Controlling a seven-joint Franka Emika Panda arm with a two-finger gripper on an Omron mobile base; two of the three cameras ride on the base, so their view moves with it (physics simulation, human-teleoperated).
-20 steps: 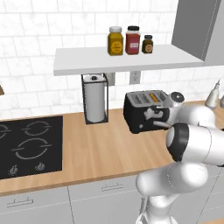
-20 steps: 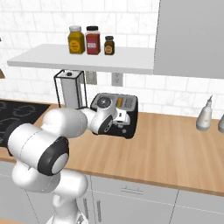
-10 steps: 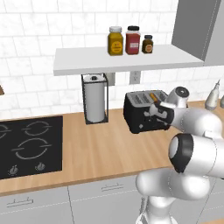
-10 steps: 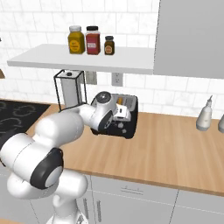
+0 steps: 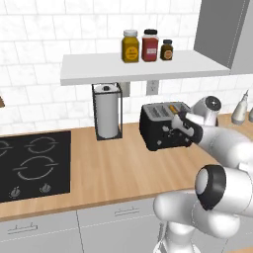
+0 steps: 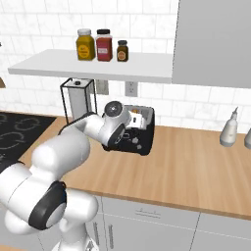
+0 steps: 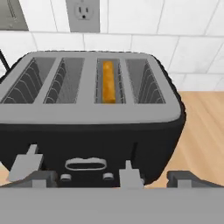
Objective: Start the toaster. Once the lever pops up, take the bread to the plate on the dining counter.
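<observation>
The black toaster (image 5: 162,129) stands on the wood counter by the wall, its grey top showing several slots (image 7: 87,83). The bread (image 7: 108,81) sits sunk edge-up in the third slot from the left, its tan edge also visible from the base (image 5: 173,107). My gripper (image 7: 113,179) is open and right at the toaster's front face (image 6: 139,135). One grey lever (image 7: 129,171) lies between the fingertips, and another lever (image 7: 26,164) is further left. The plate and the dining counter are out of view.
A paper towel holder (image 5: 107,111) stands left of the toaster, and a black cooktop (image 5: 32,163) lies further left. A shelf (image 5: 143,69) with three jars hangs above. A pale bottle (image 5: 239,108) stands at the right. A wall outlet (image 7: 82,11) is behind the toaster.
The arm has drawn back. The hand has moved up and back.
</observation>
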